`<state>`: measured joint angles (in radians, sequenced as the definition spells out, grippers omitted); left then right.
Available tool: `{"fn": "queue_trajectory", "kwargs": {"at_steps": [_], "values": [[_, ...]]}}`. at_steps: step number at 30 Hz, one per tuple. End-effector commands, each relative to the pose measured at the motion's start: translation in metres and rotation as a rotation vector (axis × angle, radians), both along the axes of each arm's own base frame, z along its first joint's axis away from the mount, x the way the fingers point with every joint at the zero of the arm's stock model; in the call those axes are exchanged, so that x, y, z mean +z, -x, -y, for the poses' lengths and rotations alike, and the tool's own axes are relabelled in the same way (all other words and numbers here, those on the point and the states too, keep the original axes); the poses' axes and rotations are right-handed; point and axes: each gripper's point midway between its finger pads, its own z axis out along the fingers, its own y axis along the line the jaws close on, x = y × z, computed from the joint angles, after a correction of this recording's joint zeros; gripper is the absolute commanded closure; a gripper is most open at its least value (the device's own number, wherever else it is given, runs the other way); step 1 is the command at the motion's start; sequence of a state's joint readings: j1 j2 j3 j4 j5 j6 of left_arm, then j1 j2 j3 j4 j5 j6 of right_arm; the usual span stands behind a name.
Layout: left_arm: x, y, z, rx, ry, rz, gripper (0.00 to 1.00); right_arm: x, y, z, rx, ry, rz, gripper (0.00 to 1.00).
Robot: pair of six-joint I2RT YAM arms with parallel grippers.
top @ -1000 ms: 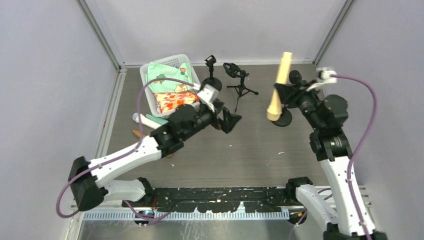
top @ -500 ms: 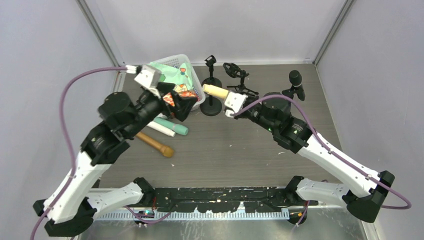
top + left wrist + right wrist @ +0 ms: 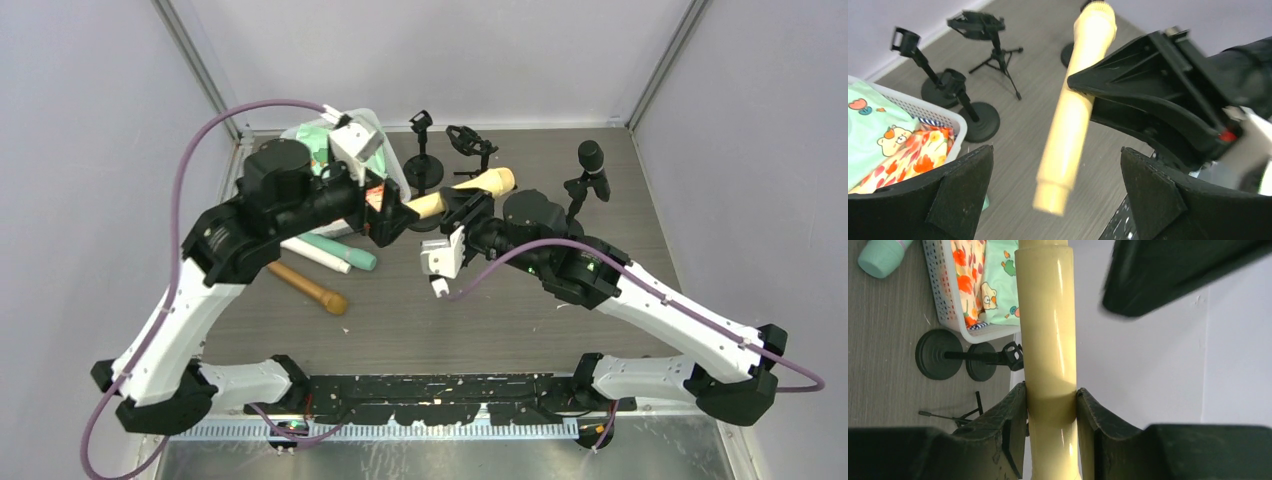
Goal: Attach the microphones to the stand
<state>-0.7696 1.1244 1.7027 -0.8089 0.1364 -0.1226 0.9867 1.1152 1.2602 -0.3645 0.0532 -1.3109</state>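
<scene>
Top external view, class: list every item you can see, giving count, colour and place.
Cream stick-shaped microphone: one, cream, in the air, centre.
Black microphone: one, black, clipped on a stand, far right.
White microphone, mint green microphone, brown microphone: one each, lying left.
White plastic basket: one, white, far left, holding patterned cloths.
Round-base stands: two, black, empty, far centre.
Tripod stand: one, black, empty, far centre.
Left gripper: black, open, near the cream microphone's tail.
Right gripper: black, shut on the cream microphone.
</scene>
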Motion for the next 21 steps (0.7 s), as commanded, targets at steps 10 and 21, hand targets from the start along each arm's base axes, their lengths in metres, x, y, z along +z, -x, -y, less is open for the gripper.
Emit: {"fn": "queue_trajectory", "kwargs": {"at_steps": [10,21], "values": [[-0.035,0.01,0.017,-0.174,-0.168,-0.083,0.09,0.035,0.036,-0.008,0.07,0.042,0.125,0.99],[-0.064,0.015,0.022,-0.216,-0.206,-0.16,0.17,0.051,0.038,-0.007,0.077,0.019,0.16,0.99]]}}
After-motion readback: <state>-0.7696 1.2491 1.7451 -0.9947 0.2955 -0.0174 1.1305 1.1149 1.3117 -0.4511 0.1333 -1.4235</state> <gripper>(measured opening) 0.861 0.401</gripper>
